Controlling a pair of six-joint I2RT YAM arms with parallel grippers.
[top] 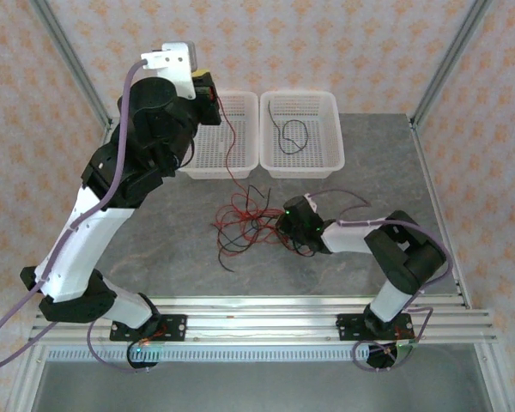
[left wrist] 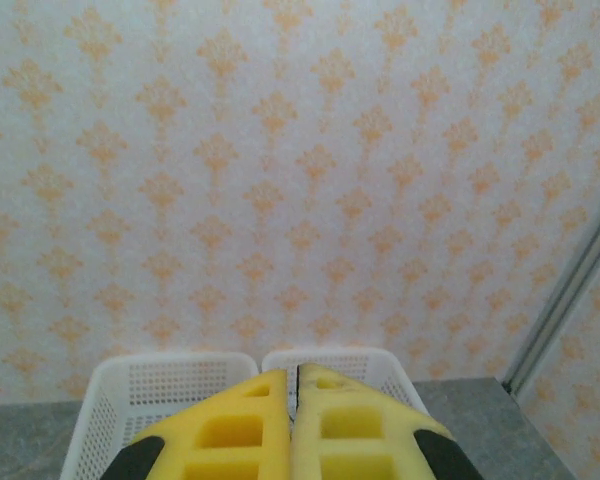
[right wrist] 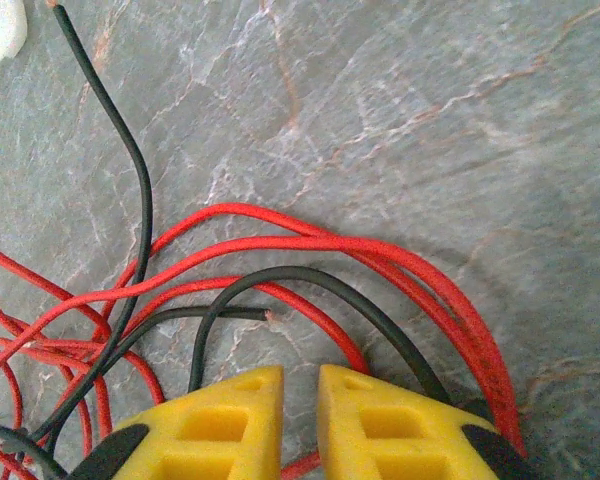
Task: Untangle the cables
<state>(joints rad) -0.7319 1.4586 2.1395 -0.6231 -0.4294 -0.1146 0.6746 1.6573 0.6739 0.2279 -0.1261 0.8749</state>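
Our right gripper sits on the cables in the middle, jaws nearly together; we cannot tell if it grips. Left gripper, raised far left, clenches one red cable.

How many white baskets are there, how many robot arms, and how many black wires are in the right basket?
White baskets: 2
Robot arms: 2
Black cable in the right basket: 1
Total: 5
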